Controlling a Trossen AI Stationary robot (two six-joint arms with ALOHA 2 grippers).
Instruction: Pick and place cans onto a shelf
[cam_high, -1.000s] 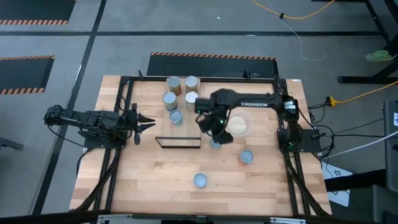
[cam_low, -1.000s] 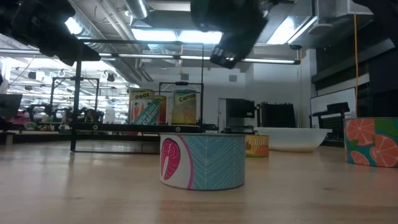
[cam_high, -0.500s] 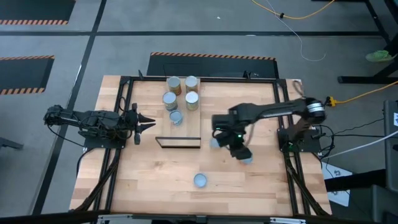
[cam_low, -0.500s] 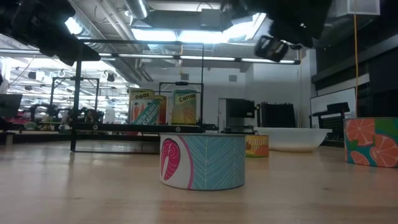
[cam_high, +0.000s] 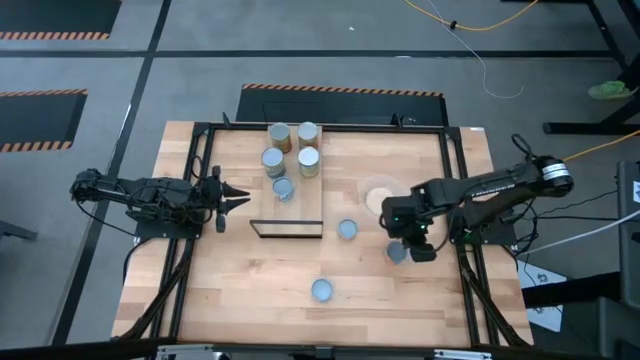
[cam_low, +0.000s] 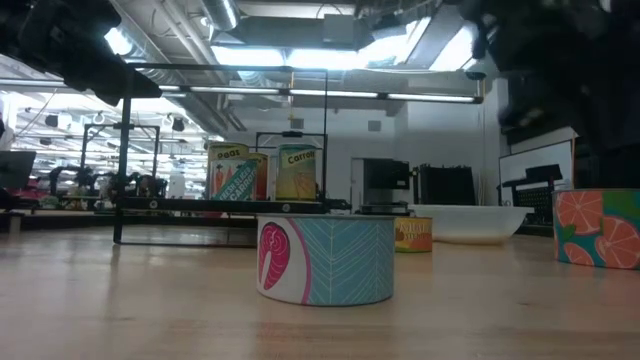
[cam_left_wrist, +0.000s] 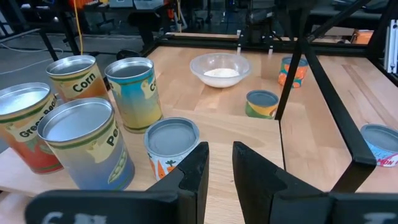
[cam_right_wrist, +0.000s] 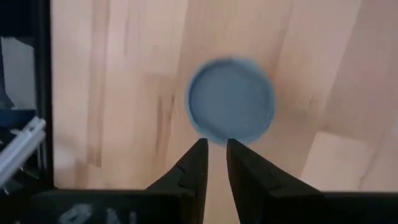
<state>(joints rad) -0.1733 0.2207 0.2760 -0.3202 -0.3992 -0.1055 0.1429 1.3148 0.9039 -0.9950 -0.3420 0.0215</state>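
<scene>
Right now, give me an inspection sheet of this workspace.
Surface: wooden table, black frame rails along its edges.
Job's things: five cans on the shelf; three loose cans on the table.
Clutter: clear bowl with pale contents.
Grippers: right gripper above a loose can, fingers nearly together, holding nothing; left gripper waits at the table's left edge, holding nothing.
Cables: yellow cable on the floor.
Surroundings: striped floor mats; a person's foot in a green shoe.

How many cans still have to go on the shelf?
Done: five cans stand on the shelf. In hand: nothing yet; the right gripper, fingers nearly together, hovers over the orange-print can. Left: that one, the small can and the fish can. The left gripper waits beside the shelf.
</scene>
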